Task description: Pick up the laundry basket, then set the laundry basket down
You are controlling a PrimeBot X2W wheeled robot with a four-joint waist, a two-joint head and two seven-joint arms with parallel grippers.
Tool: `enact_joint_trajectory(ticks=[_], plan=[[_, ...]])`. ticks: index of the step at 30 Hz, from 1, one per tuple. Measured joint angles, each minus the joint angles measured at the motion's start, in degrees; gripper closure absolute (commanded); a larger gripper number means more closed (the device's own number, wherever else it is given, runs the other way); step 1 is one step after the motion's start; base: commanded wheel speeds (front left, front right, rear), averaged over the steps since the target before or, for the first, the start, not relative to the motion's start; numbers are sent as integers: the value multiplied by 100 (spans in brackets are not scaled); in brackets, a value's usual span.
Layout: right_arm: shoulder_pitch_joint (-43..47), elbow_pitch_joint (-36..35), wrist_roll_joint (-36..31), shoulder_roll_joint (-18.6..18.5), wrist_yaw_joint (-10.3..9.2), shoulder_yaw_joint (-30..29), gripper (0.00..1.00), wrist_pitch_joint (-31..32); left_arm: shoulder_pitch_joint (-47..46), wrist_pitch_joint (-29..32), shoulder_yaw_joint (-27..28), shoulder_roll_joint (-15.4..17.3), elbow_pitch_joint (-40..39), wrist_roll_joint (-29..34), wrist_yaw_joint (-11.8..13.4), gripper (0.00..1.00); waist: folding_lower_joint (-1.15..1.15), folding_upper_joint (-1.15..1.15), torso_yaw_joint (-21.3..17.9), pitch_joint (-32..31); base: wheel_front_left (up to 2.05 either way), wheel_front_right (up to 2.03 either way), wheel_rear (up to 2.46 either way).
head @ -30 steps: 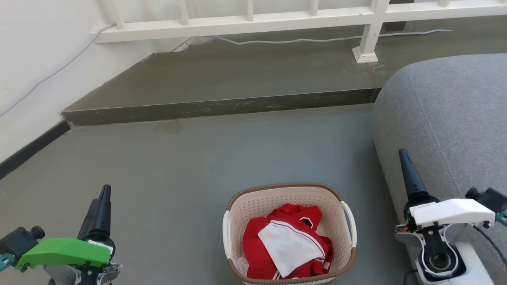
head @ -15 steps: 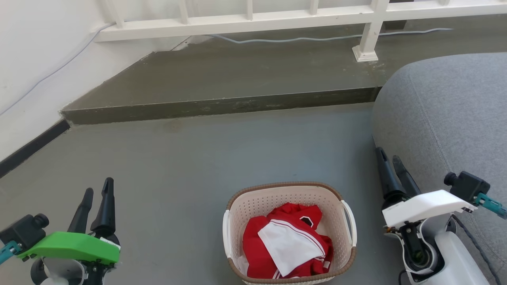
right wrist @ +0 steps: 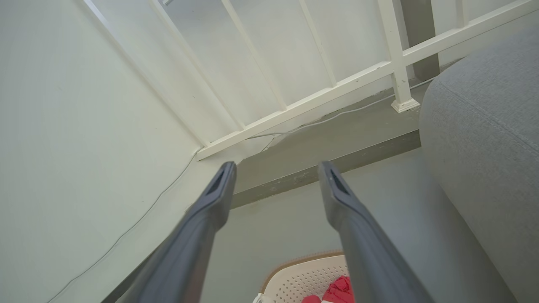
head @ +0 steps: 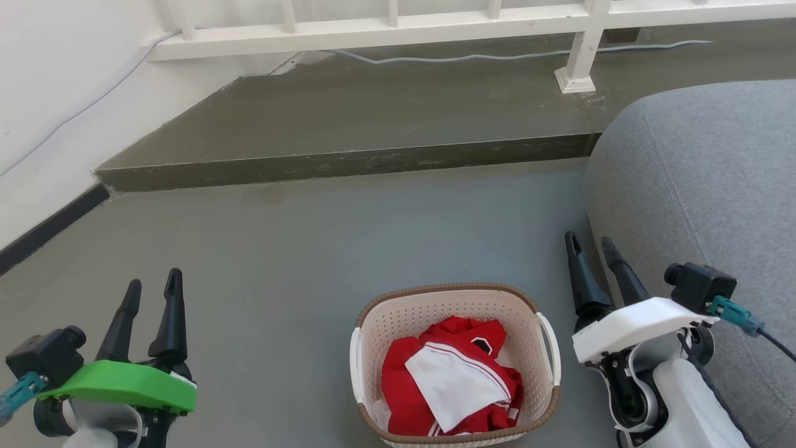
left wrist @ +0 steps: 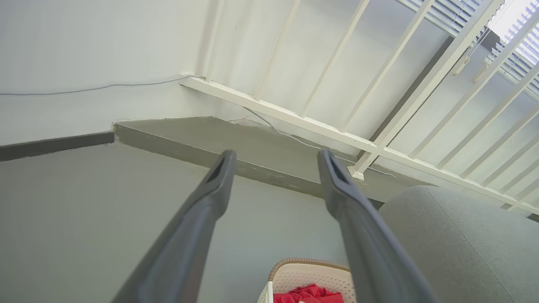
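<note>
1 basket (head: 429, 314) upright on the floor (head: 298, 249), at 6 o'clock in the head view, its near edge cut by the frame. Count on it: 1 brown rim (head: 444, 289) and 2 white handles, one at its 9 o'clock side (head: 354, 367) and one at its 3 o'clock side (head: 551, 348). Inside are 2 cloth pieces: 1 red cloth (head: 404, 392) and 1 white cloth (head: 454, 386) lying on top of the red. 2 grippers, neither on the basket. The left gripper (head: 155, 278) is at 8 o'clock in the view, off the basket's 9 o'clock side and well apart from it. Its jaws are apart with nothing between, 2 fingers pointing to 12. The right gripper (head: 587, 238) is at 4 o'clock, near the 3 o'clock handle, between the basket and 1 grey sofa (head: 703, 186). Its jaws are apart too, with nothing held and tips toward 12. At 12 o'clock there is 1 raised step (head: 373, 118), with 1 white railing (head: 398, 28) standing on it and 1 grey cable (head: 472, 58) running along the railing's foot. In both wrist views the 2 fingers are spread and the basket sits at 6 o'clock, low between them.
</note>
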Motion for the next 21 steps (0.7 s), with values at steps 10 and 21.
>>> enact_joint_trajectory(ticks=[10, 21], plan=[[-114, -7, -757, 7, -144, 231, 0, -201, 0, -225, -8, -59, -76, 753, -7, 0, 0, 0, -8, 15, 0, 0, 0], [-222, -33, -1606, 5, -268, 449, 0, -423, -3, -449, -16, -92, -186, 1539, -32, 0, 0, 0, 0, 31, 0, 0, 0]])
